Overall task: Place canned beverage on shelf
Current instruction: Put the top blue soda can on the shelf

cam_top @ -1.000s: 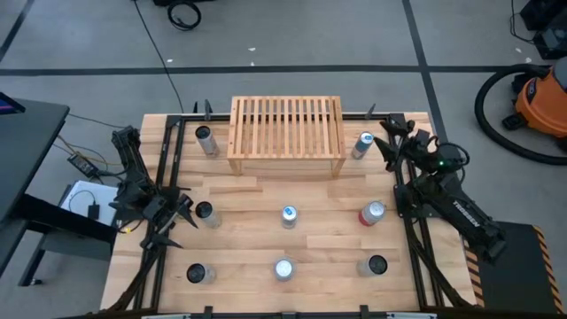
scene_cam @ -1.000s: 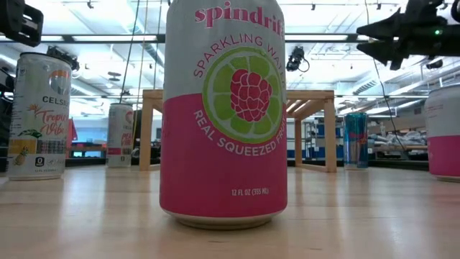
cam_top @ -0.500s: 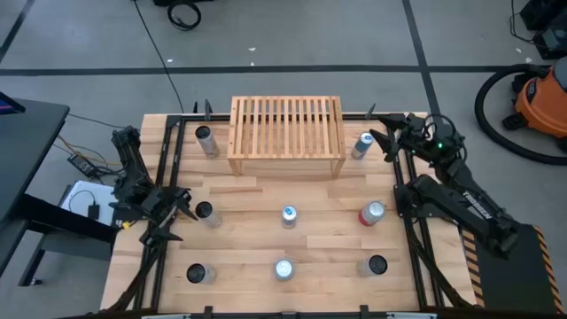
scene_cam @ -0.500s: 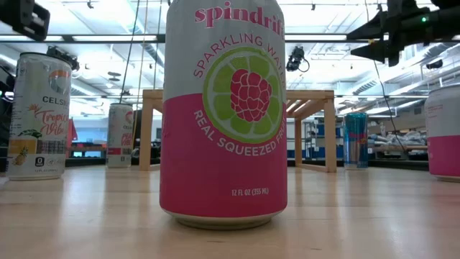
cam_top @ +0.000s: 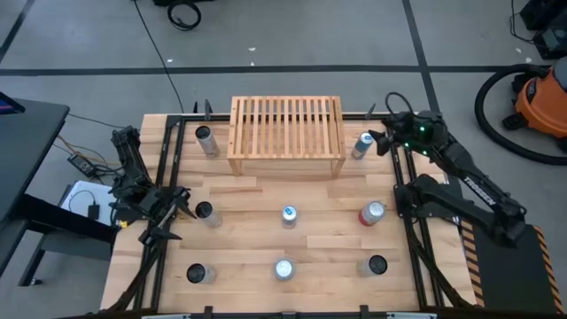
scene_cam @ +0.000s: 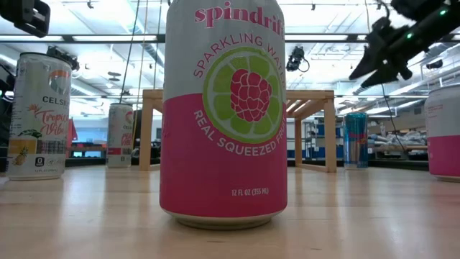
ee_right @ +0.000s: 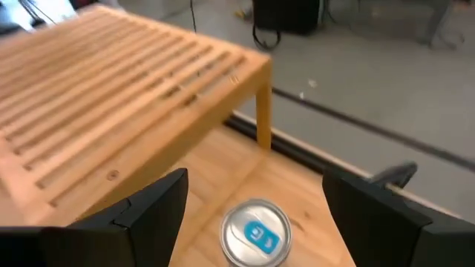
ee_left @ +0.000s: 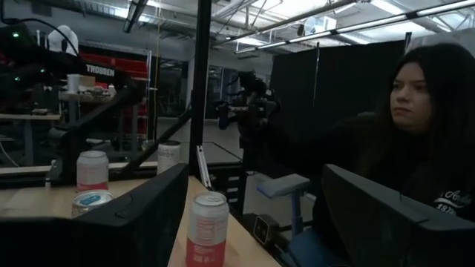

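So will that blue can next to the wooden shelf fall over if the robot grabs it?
Probably not easily. The blue can stands upright on its flat bottom beside the shelf, and the open right gripper hovers just above it. It is tall and narrow, so a sideways bump near its top could tip it. Its smooth metal may be slippery.

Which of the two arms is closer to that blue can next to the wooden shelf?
The right. Its end effector hangs open just above and beside the blue can, at the shelf's right end. The left end effector sits far off at the table's left edge, by another can.
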Action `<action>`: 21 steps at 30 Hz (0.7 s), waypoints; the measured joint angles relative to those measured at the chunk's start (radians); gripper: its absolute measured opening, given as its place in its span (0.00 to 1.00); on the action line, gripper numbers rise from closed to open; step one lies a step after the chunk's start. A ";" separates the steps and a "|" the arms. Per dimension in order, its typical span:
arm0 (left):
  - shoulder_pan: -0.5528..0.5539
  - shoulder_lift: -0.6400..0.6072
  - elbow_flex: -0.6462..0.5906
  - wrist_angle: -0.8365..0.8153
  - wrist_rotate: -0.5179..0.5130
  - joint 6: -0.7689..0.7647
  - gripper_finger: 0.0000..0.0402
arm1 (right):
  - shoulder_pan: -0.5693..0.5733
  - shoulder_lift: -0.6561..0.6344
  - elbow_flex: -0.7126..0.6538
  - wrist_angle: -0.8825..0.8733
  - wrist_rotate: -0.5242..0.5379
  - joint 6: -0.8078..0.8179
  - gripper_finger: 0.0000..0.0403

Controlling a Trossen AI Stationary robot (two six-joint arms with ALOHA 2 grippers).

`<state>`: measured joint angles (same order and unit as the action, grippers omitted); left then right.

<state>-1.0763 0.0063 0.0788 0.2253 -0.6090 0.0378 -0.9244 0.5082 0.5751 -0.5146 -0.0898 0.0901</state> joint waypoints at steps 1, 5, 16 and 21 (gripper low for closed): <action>0.000 0.000 0.000 0.000 0.000 0.000 0.78 | 0.000 0.013 0.000 0.001 0.000 0.009 0.80; 0.000 0.000 0.000 -0.001 0.000 0.000 0.78 | 0.000 0.079 0.000 -0.005 -0.004 0.044 0.80; 0.000 0.000 0.001 -0.007 0.000 0.000 0.78 | 0.052 0.223 0.000 -0.025 0.069 0.046 0.80; 0.000 0.000 0.001 -0.007 0.000 0.000 0.78 | 0.081 0.258 0.000 -0.025 0.123 0.048 0.80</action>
<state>-1.0766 0.0063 0.0799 0.2180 -0.6088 0.0383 -0.8432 0.7658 0.5747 -0.5396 0.0336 0.1381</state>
